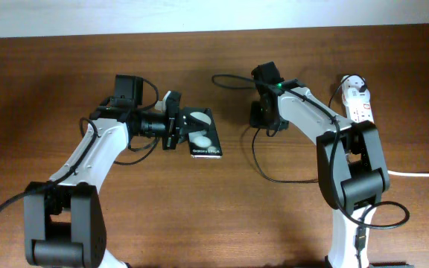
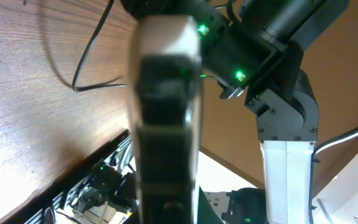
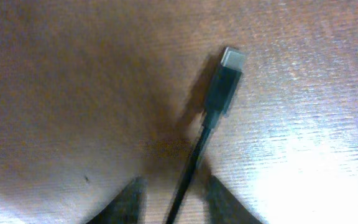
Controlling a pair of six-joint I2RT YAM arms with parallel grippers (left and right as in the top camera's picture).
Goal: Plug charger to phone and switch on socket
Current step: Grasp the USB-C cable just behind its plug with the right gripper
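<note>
Plug tip of charger [image 3: 224,87] just ahead of right end effector [image 3: 179,200], cable between fingers [image 3: 129,200]; grip unclear.

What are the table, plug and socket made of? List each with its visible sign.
Table: wood or wood-look laminate, matte brown, with fine grain lines running across it.
Plug: black body, likely plastic, with a pale tip that catches the light and seems to be metal.
Socket: smooth white, probably moulded plastic, judging by its rounded edges and small red marks.
</note>
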